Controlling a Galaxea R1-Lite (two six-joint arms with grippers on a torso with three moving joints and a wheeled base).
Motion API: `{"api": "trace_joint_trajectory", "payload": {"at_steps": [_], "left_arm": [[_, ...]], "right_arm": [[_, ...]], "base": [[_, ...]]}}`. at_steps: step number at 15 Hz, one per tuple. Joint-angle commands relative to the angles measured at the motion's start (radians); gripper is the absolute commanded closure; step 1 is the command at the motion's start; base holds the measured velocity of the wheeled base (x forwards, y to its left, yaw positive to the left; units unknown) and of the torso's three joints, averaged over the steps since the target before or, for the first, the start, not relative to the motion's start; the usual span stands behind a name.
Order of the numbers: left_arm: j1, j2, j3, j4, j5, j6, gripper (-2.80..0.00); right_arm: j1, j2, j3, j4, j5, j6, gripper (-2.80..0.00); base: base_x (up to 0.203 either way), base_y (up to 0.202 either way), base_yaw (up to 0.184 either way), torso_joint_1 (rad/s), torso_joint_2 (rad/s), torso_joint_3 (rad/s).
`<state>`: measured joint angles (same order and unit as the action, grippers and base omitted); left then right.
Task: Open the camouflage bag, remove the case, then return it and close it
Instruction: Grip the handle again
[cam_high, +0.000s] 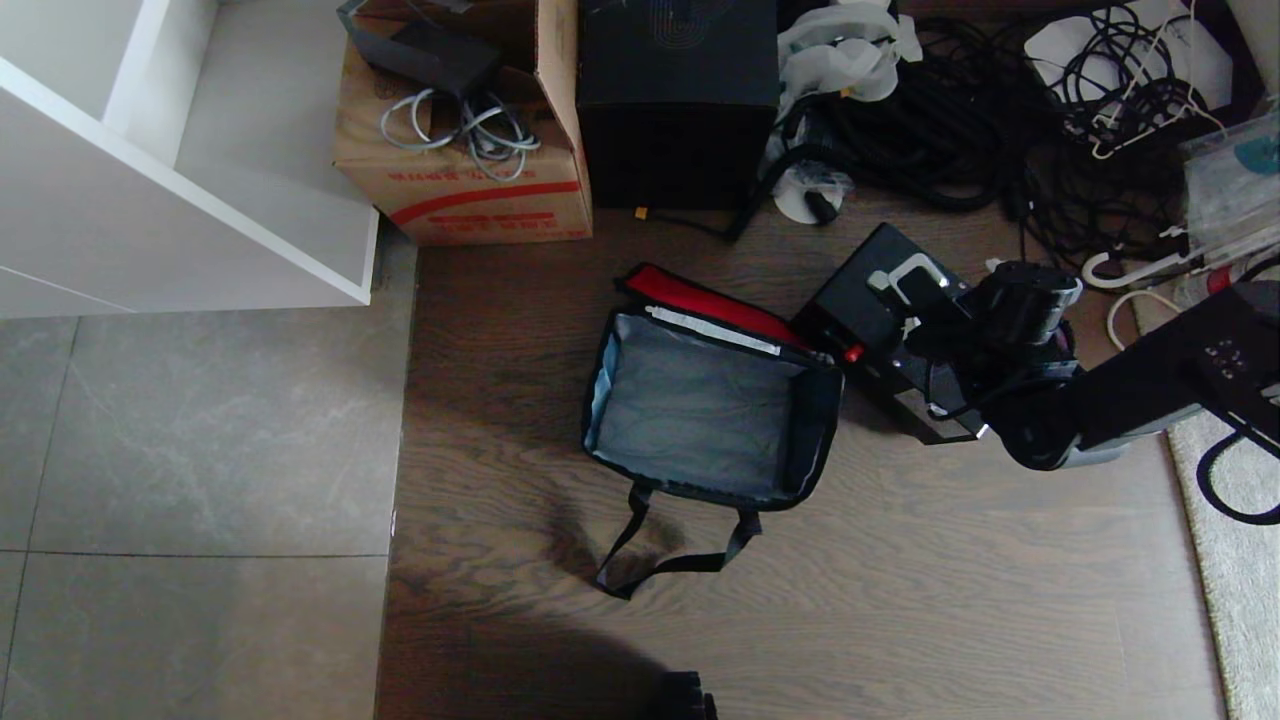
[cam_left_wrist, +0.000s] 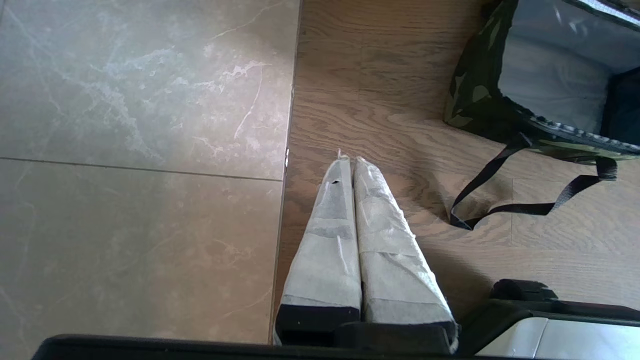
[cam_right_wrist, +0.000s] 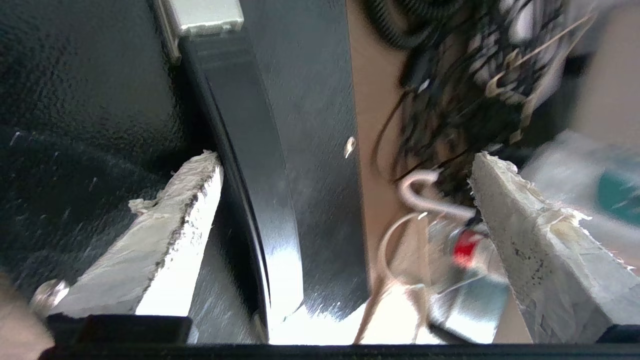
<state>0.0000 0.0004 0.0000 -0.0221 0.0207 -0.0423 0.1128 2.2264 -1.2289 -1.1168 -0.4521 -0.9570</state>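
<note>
The right gripper (cam_right_wrist: 345, 200) is sitting closest to the lens in the right wrist view, with its two taped fingers (cam_right_wrist: 175, 220) standing wide apart and gripping nothing. One finger is lying over the flat black top of the case (cam_right_wrist: 100, 100); the other is hanging past the case edge, above the wooden floor (cam_high: 900, 600) and the cables (cam_high: 1000, 120). Whether either finger is touching the case cannot be told. In the head view the right gripper (cam_high: 915, 300) is reaching in from the right side, and the arm is covering the near part of the case (cam_high: 860, 290). The case is lying on the floor just beside the right side of the bag (cam_high: 710, 400), outside it, with a white tag (cam_high: 905, 275) showing on top and a small red spot (cam_high: 853, 353) on the edge facing the bag. The bag is standing open, its grey lining facing up, its red lid lining (cam_high: 700, 298) folded back on the far side and its black strap (cam_high: 670, 550) trailing on the floor toward the robot. Beyond the bag, a cardboard box (cam_high: 470, 170) and a taller black box (cam_high: 680, 100) are standing against the far edge of the scene. The left gripper (cam_left_wrist: 350, 165) is hanging parked over the wood beside the tile, well short of the bag, its taped fingers pressed together and holding nothing.
</note>
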Motion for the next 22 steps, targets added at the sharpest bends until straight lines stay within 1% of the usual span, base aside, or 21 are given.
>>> {"api": "trace_joint_trajectory", "payload": {"at_steps": [1,3,7,8,9,10,13,14,15,20,21,22], "left_arm": [[0.0,0.0,0.008,-0.001,0.001,-0.001,0.0],[0.0,0.0,0.009,-0.001,0.001,-0.001,0.0],[0.0,0.0,0.008,-0.001,0.001,-0.001,0.0],[0.0,0.0,0.009,-0.001,0.001,-0.001,0.0],[0.0,0.0,0.008,-0.001,0.001,-0.001,0.0],[0.0,0.0,0.009,-0.001,0.001,-0.001,0.0],[-0.001,0.0,0.008,-0.001,0.001,-0.001,0.0],[0.0,0.0,0.009,-0.001,0.001,-0.001,0.0],[0.0,0.0,0.008,-0.001,0.001,-0.001,0.0],[0.0,0.0,0.008,-0.001,0.001,-0.001,0.0],[0.0,0.0,0.008,-0.001,0.001,-0.001,0.0],[0.0,0.0,0.009,-0.001,0.001,-0.001,0.0]], "right_arm": [[-0.021,0.054,-0.033,-0.088,-0.002,-0.067,-2.8],[-0.038,0.091,-0.08,-0.119,-0.003,-0.106,-2.8],[-0.069,0.111,-0.148,-0.105,-0.015,-0.142,-2.8],[-0.072,0.118,-0.178,-0.103,-0.037,-0.144,-2.8],[-0.075,0.123,-0.21,-0.093,-0.098,-0.145,-2.8],[-0.078,0.129,-0.233,-0.071,-0.137,-0.145,-2.8],[-0.087,0.146,-0.282,-0.003,-0.191,-0.14,-2.8],[-0.088,0.157,-0.29,0.006,-0.22,-0.137,-2.8],[-0.087,0.16,-0.282,0.008,-0.227,-0.137,-2.8],[-0.084,0.148,-0.22,0.004,-0.226,-0.117,-2.8],[-0.083,0.143,-0.197,-0.002,-0.225,-0.116,0.0],[-0.08,0.138,-0.181,-0.004,-0.224,-0.103,0.0]], "base": [[0.0,0.0,0.0,0.0,0.0,0.0],[0.0,0.0,0.0,0.0,0.0,0.0],[0.0,0.0,0.0,0.0,0.0,0.0],[0.0,0.0,0.0,0.0,0.0,0.0],[0.0,0.0,0.0,0.0,0.0,0.0],[0.0,0.0,0.0,0.0,0.0,0.0],[0.0,0.0,0.0,0.0,0.0,0.0],[0.0,0.0,0.0,0.0,0.0,0.0],[0.0,0.0,0.0,0.0,0.0,0.0],[0.0,0.0,0.0,0.0,0.0,0.0],[0.0,0.0,0.0,0.0,0.0,0.0],[0.0,0.0,0.0,0.0,0.0,0.0]]}}
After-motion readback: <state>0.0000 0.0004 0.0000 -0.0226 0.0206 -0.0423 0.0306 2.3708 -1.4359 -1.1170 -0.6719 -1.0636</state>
